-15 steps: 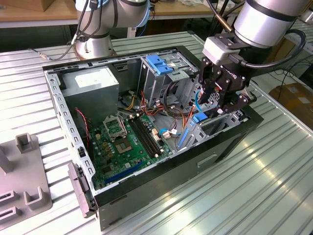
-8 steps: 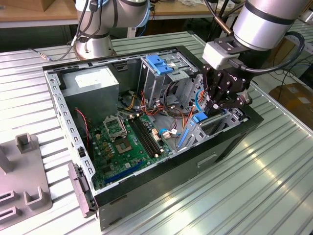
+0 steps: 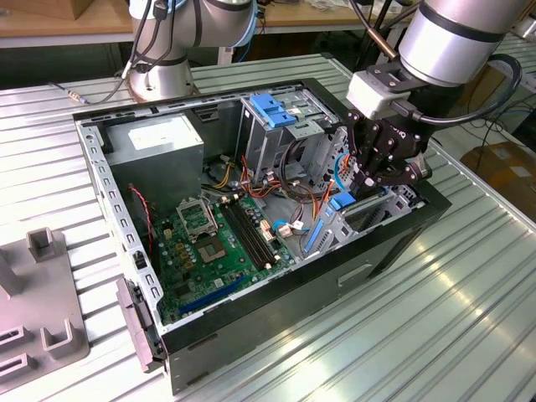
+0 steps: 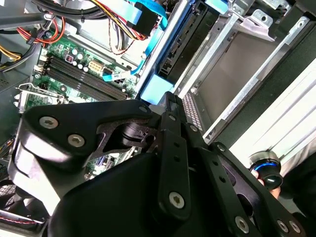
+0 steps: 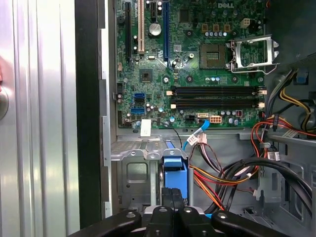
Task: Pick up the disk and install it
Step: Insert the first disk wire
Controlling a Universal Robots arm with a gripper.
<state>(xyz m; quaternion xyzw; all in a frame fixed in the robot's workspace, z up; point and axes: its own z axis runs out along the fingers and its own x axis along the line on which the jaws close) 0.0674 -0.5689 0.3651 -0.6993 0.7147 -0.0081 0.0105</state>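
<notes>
Exterior view: an open computer case sits on a ribbed metal table, with a wooden bench behind it and a cardboard box beyond its far end. The gripper is down inside the case at the drive bay, on the blue-framed disk. Second wrist view: the disk's blue edge stands beside the bay's metal wall, motherboard close by. First wrist view: the fingers are drawn narrow, shut right by the disk.

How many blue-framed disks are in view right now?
1. The disk sits in the metal bay beside the motherboard, directly at the claw. Others could be hidden inside the drive cage.
</notes>
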